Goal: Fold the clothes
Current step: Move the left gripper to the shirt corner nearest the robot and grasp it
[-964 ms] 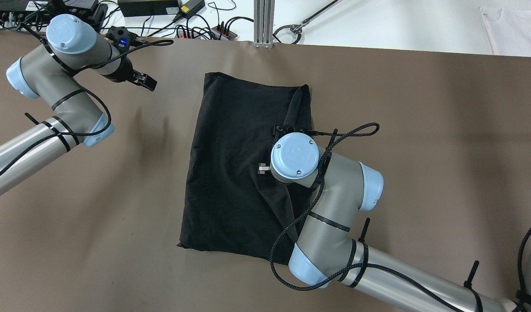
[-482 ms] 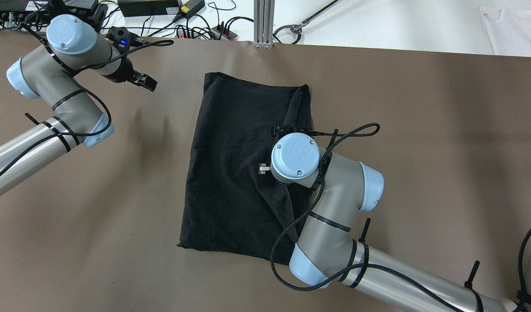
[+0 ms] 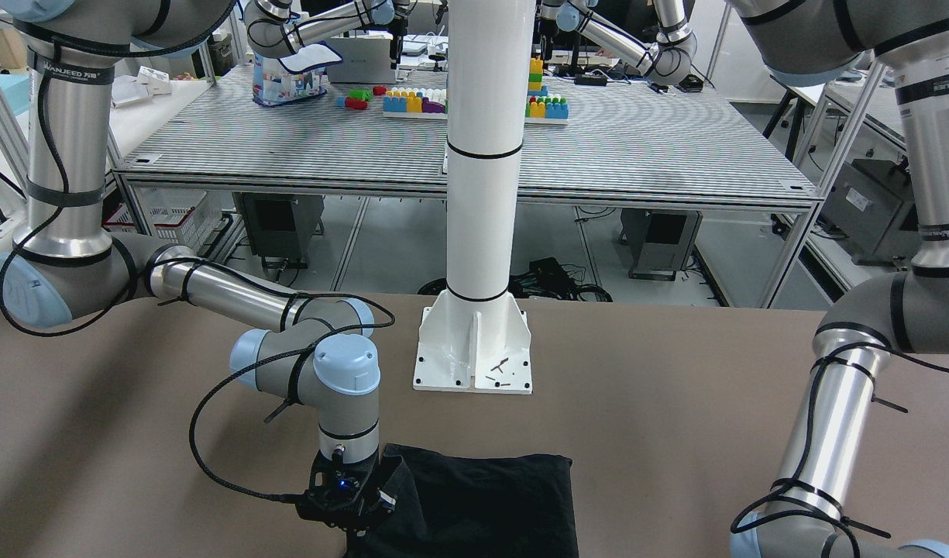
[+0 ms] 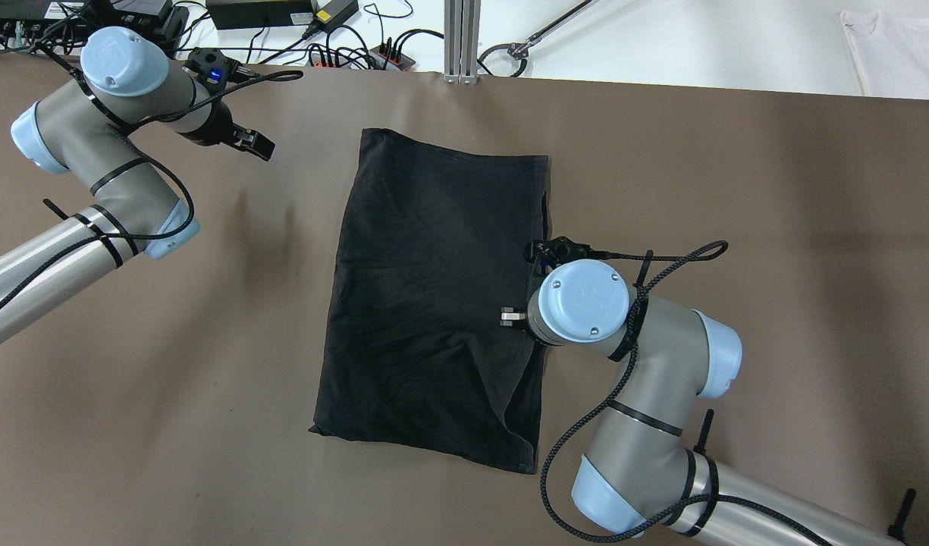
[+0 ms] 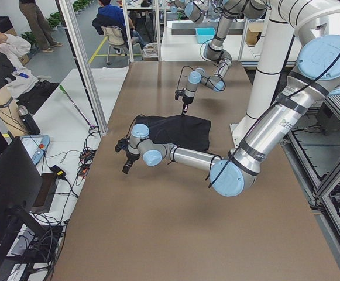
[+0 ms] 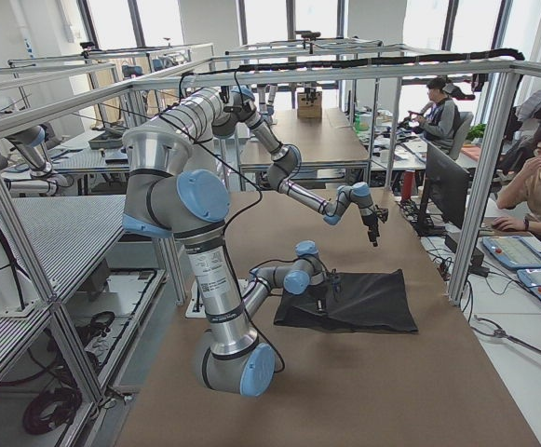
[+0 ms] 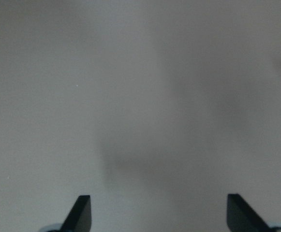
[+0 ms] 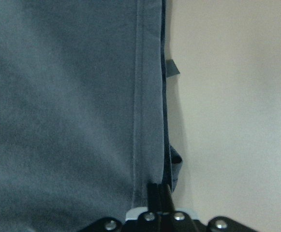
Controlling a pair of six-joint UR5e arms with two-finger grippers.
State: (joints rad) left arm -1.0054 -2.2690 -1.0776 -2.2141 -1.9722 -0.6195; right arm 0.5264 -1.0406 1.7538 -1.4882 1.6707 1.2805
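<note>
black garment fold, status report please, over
Right gripper shut on right hem of black garment. Left gripper open over bare table, off the cloth. Nothing lying on the garment.

One camera looks down on the surface [image 4: 737, 189] from high above, and another sits across from it, facing the white pole [image 3: 486, 155]. Two more stand far back at the two ends and look along the surface, and all four see the black cloth [image 4: 434, 288]. The wrist cameras are very close: the left sees only bare surface, the right sees the cloth's edge.
</note>
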